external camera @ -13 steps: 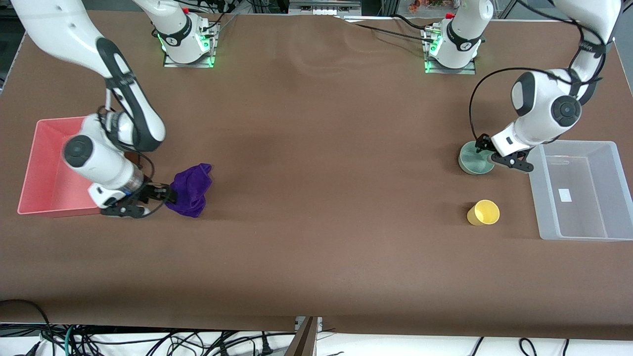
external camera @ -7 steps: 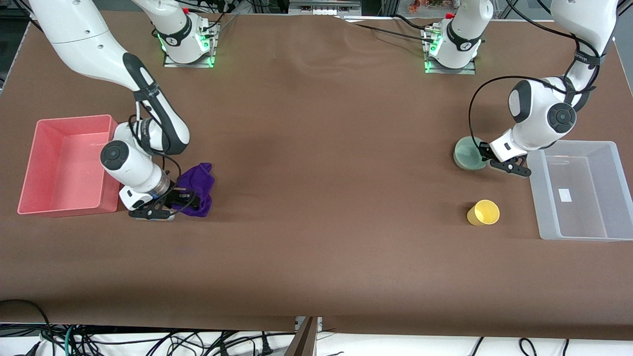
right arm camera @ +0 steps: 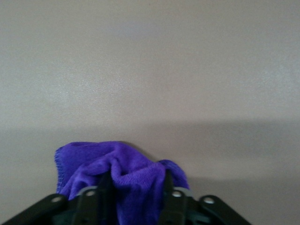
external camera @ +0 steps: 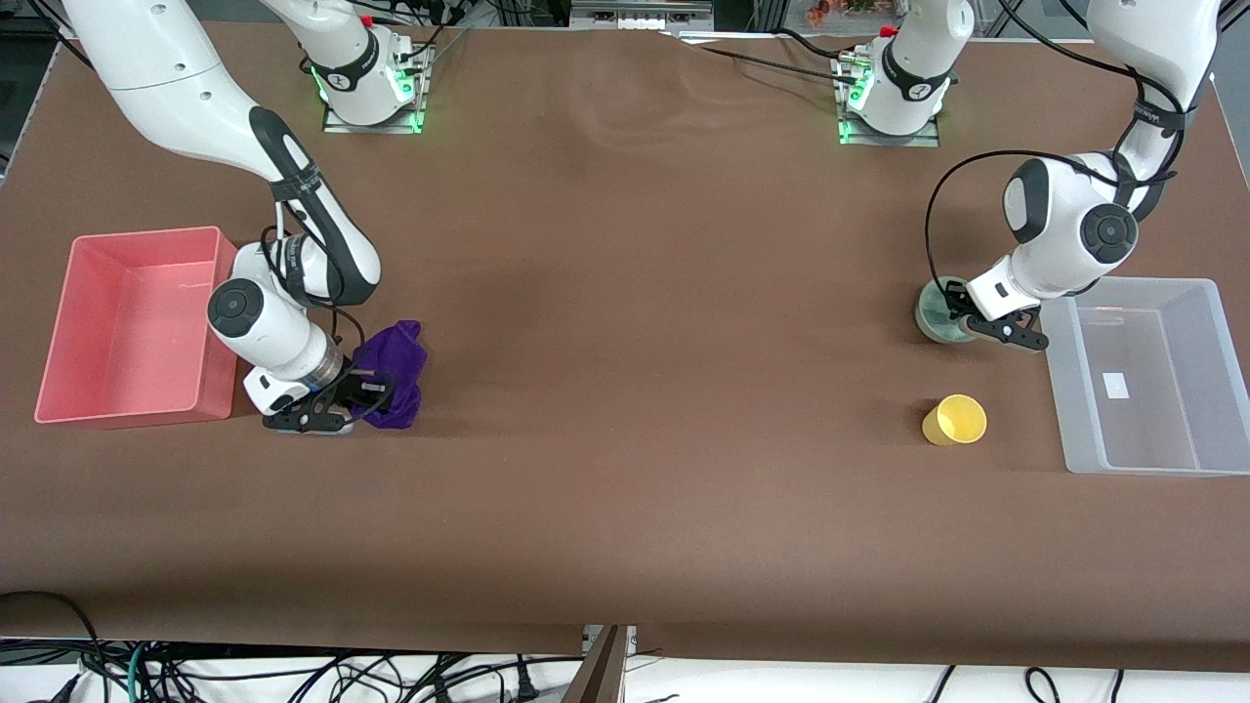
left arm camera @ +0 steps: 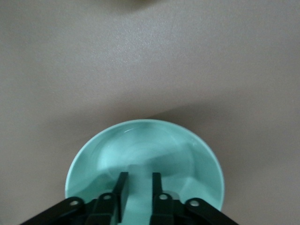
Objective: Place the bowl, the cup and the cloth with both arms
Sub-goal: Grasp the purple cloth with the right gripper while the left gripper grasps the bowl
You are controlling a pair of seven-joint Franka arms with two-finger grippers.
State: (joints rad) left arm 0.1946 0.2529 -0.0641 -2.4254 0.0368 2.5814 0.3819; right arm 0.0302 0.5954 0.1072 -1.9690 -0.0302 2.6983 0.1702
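Observation:
The pale green bowl (external camera: pixel 933 317) is beside the clear bin, standing upright. My left gripper (external camera: pixel 957 312) is at the side of it that faces the bin. In the left wrist view my left gripper (left arm camera: pixel 139 174) has its fingers close together on the bowl's (left arm camera: pixel 140 140) near part. The purple cloth (external camera: pixel 398 356) lies rumpled beside the pink bin. My right gripper (external camera: pixel 376 393) is low on its nearer part, and in the right wrist view this gripper (right arm camera: pixel 136 174) has a bunched fold of the cloth (right arm camera: pixel 122 164) between its fingers. The yellow cup (external camera: pixel 955 420) stands alone, nearer to the camera than the bowl.
A pink bin (external camera: pixel 146 234) sits at the right arm's end of the table. A clear plastic bin (external camera: pixel 1064 391) sits at the left arm's end, beside the bowl and cup. The brown table top (external camera: pixel 635 342) lies bare between the cloth and the bowl.
My right gripper moved from the pink bin's side onto the cloth and closed on a fold. My left gripper shifted the bowl away from the clear bin, tilting it, then back.

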